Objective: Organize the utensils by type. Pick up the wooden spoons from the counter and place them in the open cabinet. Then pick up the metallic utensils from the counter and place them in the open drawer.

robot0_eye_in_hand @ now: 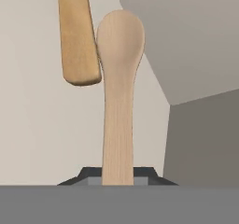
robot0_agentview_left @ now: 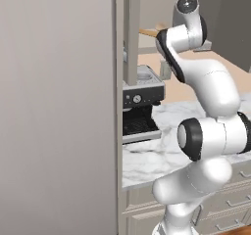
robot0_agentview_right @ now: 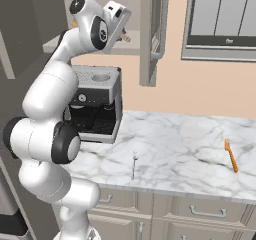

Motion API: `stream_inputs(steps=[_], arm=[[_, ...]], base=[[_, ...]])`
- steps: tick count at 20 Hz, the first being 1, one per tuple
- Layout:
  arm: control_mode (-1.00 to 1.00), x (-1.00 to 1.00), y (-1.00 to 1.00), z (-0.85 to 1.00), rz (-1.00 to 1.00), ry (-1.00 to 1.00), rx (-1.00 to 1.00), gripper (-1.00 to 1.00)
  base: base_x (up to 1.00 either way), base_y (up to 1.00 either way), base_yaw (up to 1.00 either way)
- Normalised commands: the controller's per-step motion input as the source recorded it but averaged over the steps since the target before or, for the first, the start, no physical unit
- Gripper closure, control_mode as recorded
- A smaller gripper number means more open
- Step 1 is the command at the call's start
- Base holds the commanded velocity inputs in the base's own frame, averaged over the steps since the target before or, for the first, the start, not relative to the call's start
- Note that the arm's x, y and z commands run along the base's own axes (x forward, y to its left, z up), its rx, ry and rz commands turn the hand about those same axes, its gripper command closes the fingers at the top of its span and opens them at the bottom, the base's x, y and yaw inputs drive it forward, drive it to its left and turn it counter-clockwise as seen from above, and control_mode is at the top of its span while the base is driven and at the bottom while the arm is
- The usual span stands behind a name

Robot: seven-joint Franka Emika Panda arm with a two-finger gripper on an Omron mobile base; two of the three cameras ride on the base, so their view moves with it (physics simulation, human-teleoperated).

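My gripper [robot0_eye_in_hand: 117, 178] is shut on the handle of a pale wooden spoon [robot0_eye_in_hand: 119, 78], whose bowl points away from the hand. Beside it lies a second, darker tan wooden spoon [robot0_eye_in_hand: 77, 36] on the pale shelf inside the cabinet [robot0_agentview_right: 90, 46]. In the right base view the gripper [robot0_agentview_right: 122, 32] is raised at the cabinet opening, next to the open door [robot0_agentview_right: 150, 34]. On the marble counter [robot0_agentview_right: 175, 144] lie the metallic utensils: a thin silver one [robot0_agentview_right: 134, 162] near the front edge and an orange fork [robot0_agentview_right: 230, 155] far right. The open drawer is out of view.
A coffee machine [robot0_agentview_right: 95, 104] stands on the counter under the cabinet, close to my arm. A tall grey panel [robot0_agentview_left: 59, 106] fills the left side. Shut drawer fronts [robot0_agentview_right: 200, 211] run below the counter. A window [robot0_agentview_right: 222, 19] sits on the back wall.
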Motion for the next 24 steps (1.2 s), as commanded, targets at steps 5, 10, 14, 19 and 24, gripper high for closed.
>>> stream_inputs(steps=[5, 10, 14, 19, 24], arm=[[-1.00, 0.61, -0.25, 0.00, 0.00, 0.00, 0.00, 1.00], [-1.00, 0.48, -0.21, 0.00, 0.00, 0.00, 0.00, 1.00], [-1.00, 0.28, -0.04, -0.01, 0.00, -0.01, 0.00, 1.00], [-1.00, 0.17, 0.00, -0.09, 0.00, -0.07, 0.00, -1.00], [-1.00, 0.00, 0.00, -0.15, 0.00, -0.16, -0.01, -1.00]], base=[[0.00, 0.00, 0.00], [0.00, 0.00, 0.00], [0.00, 0.00, 0.00], [0.00, 0.00, 0.00], [0.00, 0.00, 0.00]])
